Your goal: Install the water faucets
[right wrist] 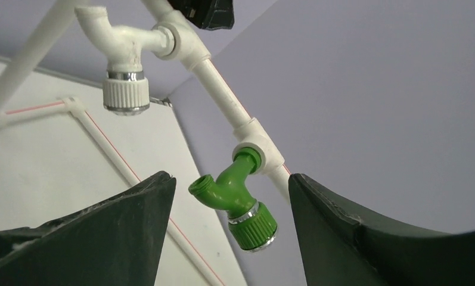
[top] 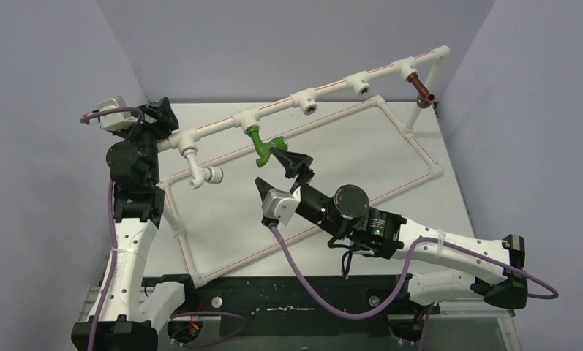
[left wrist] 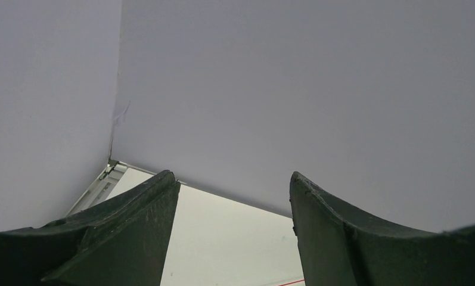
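Green plastic faucet with bent spout and silver-rimmed cap (right wrist: pixel 238 199) is seen plugged by its neck into a white tee socket (right wrist: pixel 258 149) of the white pipe frame (top: pixel 332 86) on the bench (top: pixel 347 172), its long axis slanting downward. It sits between the right jaws, which are spread wide with a gap on each side, nothing gripped. The right arm is judged nearer. The left jaws are parted and empty. A reddish-brown faucet (top: pixel 422 88) hangs at the frame's far right end.

plain lilac walls (top: pixel 288 44) around a white tabletop (top: pixel 226 219)
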`<state>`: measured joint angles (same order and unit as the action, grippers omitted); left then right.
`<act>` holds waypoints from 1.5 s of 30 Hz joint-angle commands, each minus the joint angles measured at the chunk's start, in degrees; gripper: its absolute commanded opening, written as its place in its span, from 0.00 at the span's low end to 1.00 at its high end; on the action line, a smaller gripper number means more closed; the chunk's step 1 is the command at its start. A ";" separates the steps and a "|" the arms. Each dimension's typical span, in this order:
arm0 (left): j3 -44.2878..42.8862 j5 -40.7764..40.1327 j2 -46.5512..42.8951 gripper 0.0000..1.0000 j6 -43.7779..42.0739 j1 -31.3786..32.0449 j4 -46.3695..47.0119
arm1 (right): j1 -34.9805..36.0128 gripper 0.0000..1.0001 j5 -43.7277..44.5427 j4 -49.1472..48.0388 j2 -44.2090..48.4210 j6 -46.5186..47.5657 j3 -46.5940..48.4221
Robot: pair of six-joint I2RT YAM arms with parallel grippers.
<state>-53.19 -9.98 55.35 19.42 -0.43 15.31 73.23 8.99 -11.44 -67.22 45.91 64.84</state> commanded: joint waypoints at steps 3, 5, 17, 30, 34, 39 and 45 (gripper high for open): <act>5.73 -0.04 4.17 0.66 -0.26 -1.59 -19.27 | 0.42 0.71 3.03 -1.21 -2.09 20.87 -1.32; 5.75 -0.04 4.22 0.66 -0.26 -1.60 -19.32 | 0.42 0.71 4.08 -0.65 -3.32 23.20 -0.80; 5.64 0.35 4.46 0.66 -0.09 -1.85 -19.27 | 0.59 0.65 13.69 -10.05 -10.46 35.07 -0.76; 5.64 0.84 4.65 0.66 0.09 -2.01 -19.10 | -0.91 0.44 20.55 -19.23 -15.79 38.16 1.15; 5.60 0.92 4.66 0.66 0.18 -1.96 -19.09 | -1.29 0.30 20.11 -19.74 -16.27 36.73 1.24; 5.64 0.92 4.59 0.66 0.11 -2.03 -19.09 | -1.42 0.00 21.51 -22.34 -16.89 33.08 1.76; 5.64 0.92 4.45 0.66 0.09 -2.12 -19.09 | -0.49 0.00 25.02 -31.79 -17.33 19.97 1.17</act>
<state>-53.34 -9.41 55.70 19.46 -0.86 15.55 72.95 28.67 -31.88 -84.23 76.53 64.05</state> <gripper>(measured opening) 0.658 0.245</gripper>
